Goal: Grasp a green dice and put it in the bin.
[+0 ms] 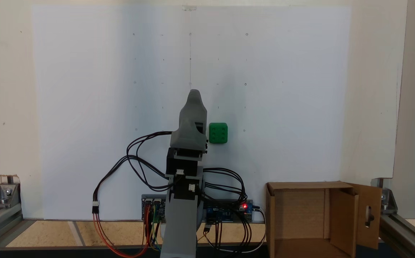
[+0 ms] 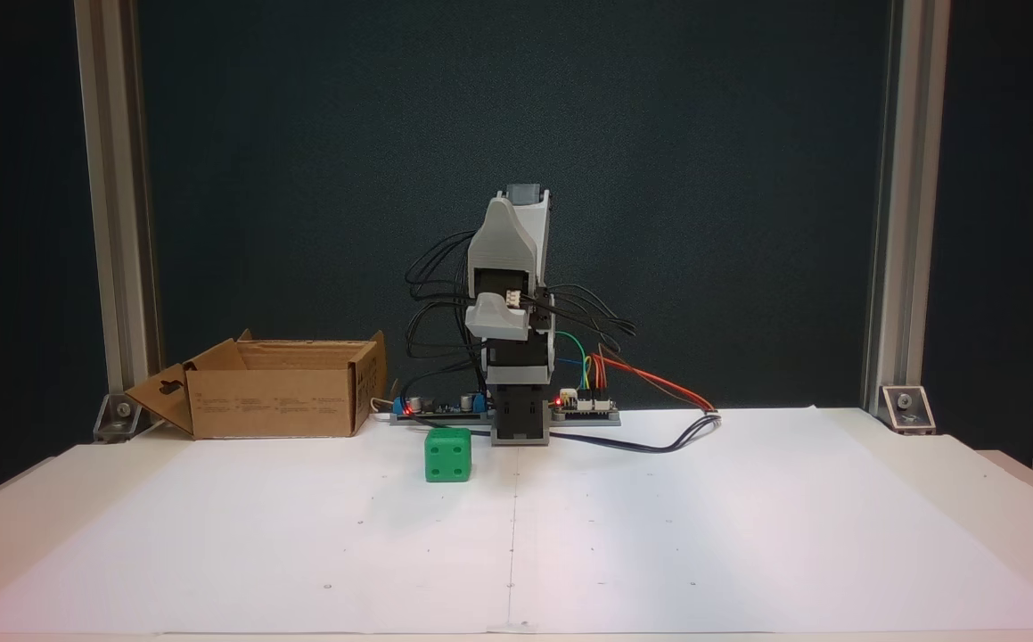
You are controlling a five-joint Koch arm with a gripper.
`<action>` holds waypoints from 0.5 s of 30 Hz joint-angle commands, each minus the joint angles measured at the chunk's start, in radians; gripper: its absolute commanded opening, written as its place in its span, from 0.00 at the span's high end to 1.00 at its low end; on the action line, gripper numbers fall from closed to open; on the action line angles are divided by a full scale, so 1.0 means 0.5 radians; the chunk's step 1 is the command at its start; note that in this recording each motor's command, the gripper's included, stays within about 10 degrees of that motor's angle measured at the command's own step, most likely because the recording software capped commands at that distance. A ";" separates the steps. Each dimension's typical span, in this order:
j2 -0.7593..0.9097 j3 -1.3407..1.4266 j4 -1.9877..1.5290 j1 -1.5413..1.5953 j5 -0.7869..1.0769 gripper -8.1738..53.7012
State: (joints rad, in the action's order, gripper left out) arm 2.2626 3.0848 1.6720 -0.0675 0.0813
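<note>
Fig.: green dice (image 1: 218, 133) sat on white sheet (image 1: 85, 107) just beside my folded arm, well apart from bin (image 1: 302, 215). Gripper (image 1: 194, 94) held nothing; jaws were part open.

My Koch arm (image 1: 184, 179): grey printed shells over black servo blocks.

From my remote seat I see a tapered grey gripper (image 1: 194, 94) shell, black servos carrying small white connector plugs, and a broad grey lower link. Using the controller board (image 1: 225, 211) as my landmark: it lies at the arm's foot, blue, with a red LED lit. Black cables (image 1: 135, 157) loop out from the servos above it, and orange, yellow and green wires (image 2: 641, 374) run from beside it.
</note>
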 commanded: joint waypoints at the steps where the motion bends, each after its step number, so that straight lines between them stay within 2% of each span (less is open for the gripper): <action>1: 0.212 0.086 0.126 0.003 0.049 0.14; 15: 0.209 0.086 0.120 0.012 0.052 0.14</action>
State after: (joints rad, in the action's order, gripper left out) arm 2.2626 3.0864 1.6720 -0.0629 0.0813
